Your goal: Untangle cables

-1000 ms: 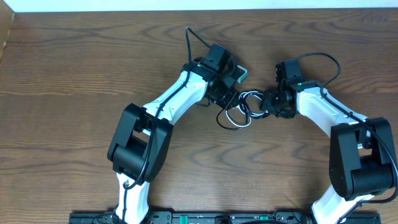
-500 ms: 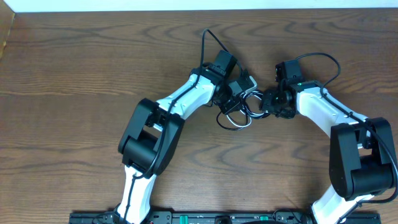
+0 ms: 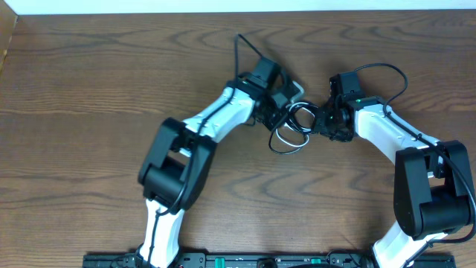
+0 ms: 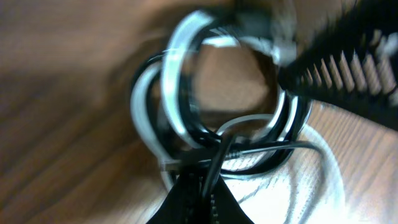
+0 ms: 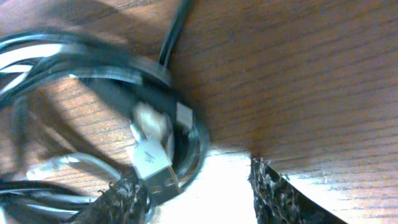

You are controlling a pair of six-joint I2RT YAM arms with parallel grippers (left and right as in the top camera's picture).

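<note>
Wooden table [image 3: 89, 89] carried the cables [image 3: 291, 130], a tangled white-and-black coil lying centrally toward the far edge, between both grippers. Left gripper [image 4: 202, 182] was clamped on a black strand at the coil's left side. Right gripper [image 5: 199, 196] stood with jaws apart, the coil's right side and a white plug [image 5: 149, 158] beside one finger.

The tangled cables [image 3: 288, 134] lie on the desk [image 3: 89, 89] a little right of centre in the overhead frame, between the two arms. The left gripper [image 3: 282, 115] meets them at their upper left, the right gripper [image 3: 317, 123] just beside their right edge.
</note>
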